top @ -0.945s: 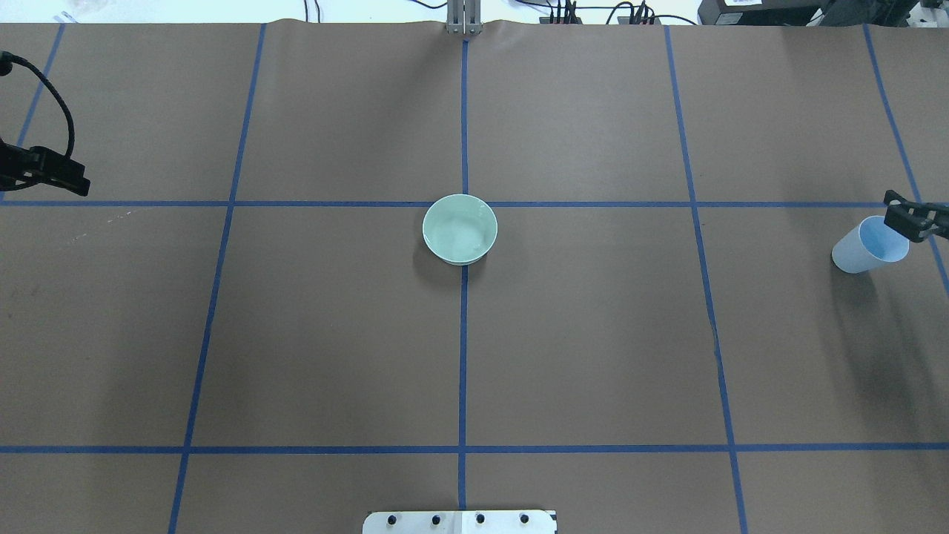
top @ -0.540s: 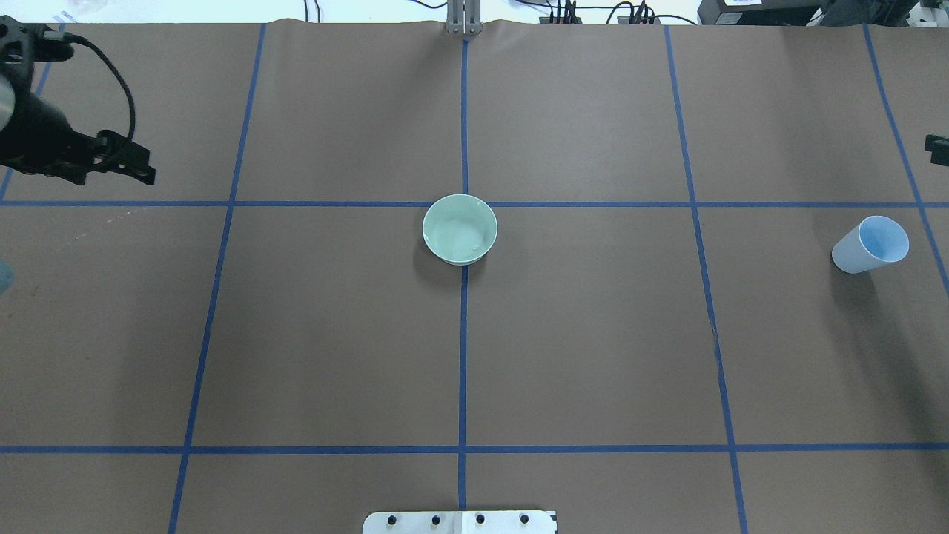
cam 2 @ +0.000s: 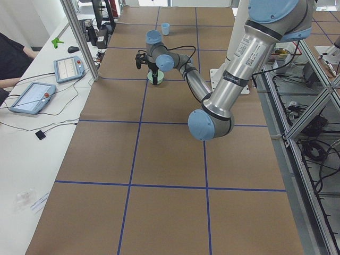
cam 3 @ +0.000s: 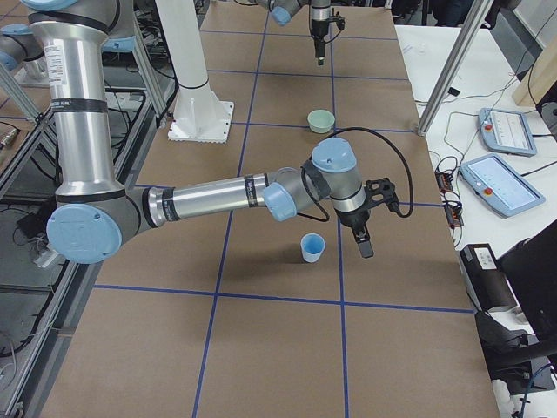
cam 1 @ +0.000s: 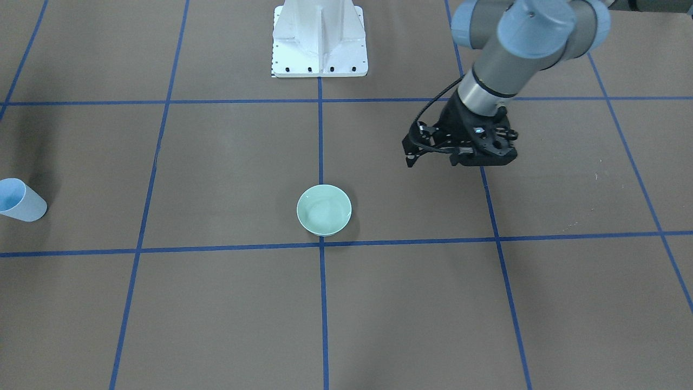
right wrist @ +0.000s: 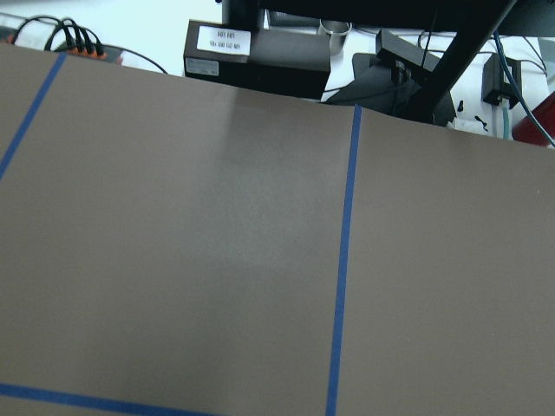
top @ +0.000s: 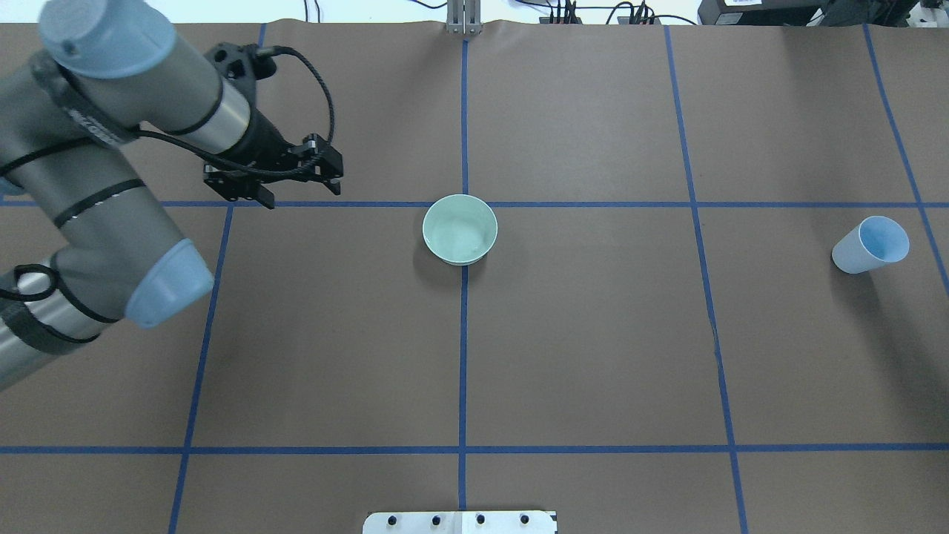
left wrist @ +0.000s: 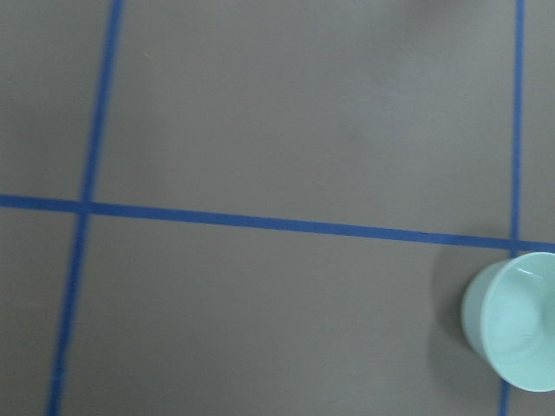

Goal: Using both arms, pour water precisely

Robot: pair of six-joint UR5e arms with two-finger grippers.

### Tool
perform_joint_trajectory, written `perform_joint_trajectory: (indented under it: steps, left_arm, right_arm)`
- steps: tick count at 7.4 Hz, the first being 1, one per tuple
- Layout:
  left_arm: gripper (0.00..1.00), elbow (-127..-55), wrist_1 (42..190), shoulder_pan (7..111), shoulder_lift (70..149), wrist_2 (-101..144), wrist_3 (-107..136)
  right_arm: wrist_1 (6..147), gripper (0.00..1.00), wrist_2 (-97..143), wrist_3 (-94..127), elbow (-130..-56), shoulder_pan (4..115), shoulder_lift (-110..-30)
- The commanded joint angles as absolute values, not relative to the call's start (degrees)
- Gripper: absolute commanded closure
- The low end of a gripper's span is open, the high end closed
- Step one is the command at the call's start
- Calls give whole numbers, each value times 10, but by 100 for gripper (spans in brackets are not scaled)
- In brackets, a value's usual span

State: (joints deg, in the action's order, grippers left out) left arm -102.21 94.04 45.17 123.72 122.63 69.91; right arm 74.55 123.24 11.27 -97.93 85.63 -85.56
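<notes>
At the centre of the desk, the front-facing view shows the pale green bowl. The left gripper hangs off toward the robot's left end.

From overhead, its fingers stand apart and empty. The bowl lies centre-ward from them, well apart. The pale blue cup stands near the robot's right end.

From the right end, the right gripper hangs just beside that cup. Its fingers are apart.

The left wrist view catches the bowl in its lower right corner.

I judge the left arm nearer the bowl and the right arm nearer the cup.
</notes>
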Motion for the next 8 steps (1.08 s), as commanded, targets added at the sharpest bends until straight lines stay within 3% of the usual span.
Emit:
perform_joint_trajectory:
  steps: [1, 7, 8]
  left_arm:
    - [0, -923, 943, 393, 1326, 1192, 734]
    - [0, -742, 1091, 367, 1375, 1188, 736]
    - [1, -739, 1092, 360, 1375, 1180, 736]
  right_arm:
    - [810, 0, 1313, 72, -956, 880, -852]
    - [809, 0, 1373, 69, -937, 890, -892]
    - [809, 0, 1371, 69, -936, 890, -891]
